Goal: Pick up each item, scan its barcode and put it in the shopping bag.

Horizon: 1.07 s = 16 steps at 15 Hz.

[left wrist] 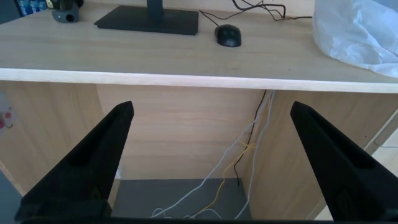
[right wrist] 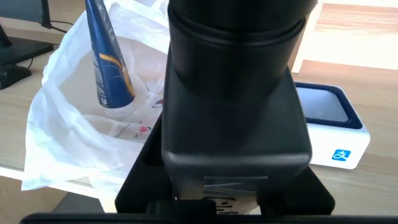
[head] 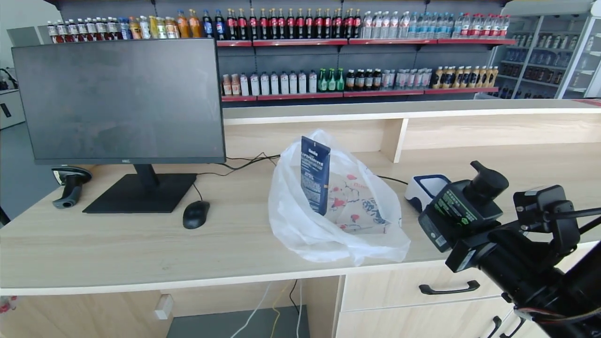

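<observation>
Wood-grain surface point(head: 117, 249), logged from your left. A handheld scanner point(head: 70, 185) sits at the far left, then a monitor point(head: 122, 98) and a mouse point(head: 196, 214).

Left hand point(left wrist: 211, 124): just in front of the front edge of the surface, roughly in line with the mouse. Fingers spread wide, holding nothing.

Shopping bag point(head: 300, 230): mid-surface, mouth open. A blue pouch point(head: 314, 176) stands upright inside, with a printed box point(head: 357, 206) lying beside it.

A white-and-blue scan unit point(head: 422, 188) sits just right of the bag.

Right hand point(right wrist: 227, 193): farthest right, clamped on a black boxy item point(head: 458, 213). The item's long axis tilts up and away from the front edge.

Judgement: the scan unit lies just left of the held item and the bag is farther left, so your right arm is the nearer one. Check the label faces the unit's window before you go to the bag.
</observation>
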### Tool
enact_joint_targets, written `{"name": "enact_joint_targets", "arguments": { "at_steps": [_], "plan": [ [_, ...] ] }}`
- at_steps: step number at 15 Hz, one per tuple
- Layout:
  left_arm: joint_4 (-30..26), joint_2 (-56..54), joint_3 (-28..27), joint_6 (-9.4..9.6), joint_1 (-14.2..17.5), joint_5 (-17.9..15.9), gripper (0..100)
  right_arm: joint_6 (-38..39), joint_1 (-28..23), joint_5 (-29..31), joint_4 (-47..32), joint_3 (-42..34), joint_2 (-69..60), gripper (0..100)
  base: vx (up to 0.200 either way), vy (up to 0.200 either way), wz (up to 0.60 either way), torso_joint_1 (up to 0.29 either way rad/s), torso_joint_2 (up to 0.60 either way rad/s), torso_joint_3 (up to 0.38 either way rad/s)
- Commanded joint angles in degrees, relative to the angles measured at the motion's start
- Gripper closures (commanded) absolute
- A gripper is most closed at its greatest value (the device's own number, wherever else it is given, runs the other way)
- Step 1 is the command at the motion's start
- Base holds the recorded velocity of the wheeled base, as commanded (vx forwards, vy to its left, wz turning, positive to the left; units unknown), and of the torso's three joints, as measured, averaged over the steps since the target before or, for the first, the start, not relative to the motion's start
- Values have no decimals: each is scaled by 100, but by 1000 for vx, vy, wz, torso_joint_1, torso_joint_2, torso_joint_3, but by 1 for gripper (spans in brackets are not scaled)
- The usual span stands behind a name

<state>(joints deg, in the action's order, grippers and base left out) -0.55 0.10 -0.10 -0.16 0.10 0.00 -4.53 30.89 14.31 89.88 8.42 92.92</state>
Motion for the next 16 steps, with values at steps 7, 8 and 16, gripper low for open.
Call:
{"name": "enact_joint_targets", "arguments": {
  "at_steps": [7, 8, 16],
  "plan": [
    [2, -1, 1, -11, -1, 9, 0, 155, 5, -16, 12, 80, 7, 100, 0, 0, 343, -1, 3, 1],
    [2, -1, 1, -11, -1, 0, 0, 163, 5, -25, 12, 98, 7, 100, 0, 0, 600, 12, 2, -2],
    [2, -1, 1, -28, -1, 9, 0, 111, -92, -25, 12, -7, 77, 100, 0, 0, 0, 0, 0, 0]
  ]
}}
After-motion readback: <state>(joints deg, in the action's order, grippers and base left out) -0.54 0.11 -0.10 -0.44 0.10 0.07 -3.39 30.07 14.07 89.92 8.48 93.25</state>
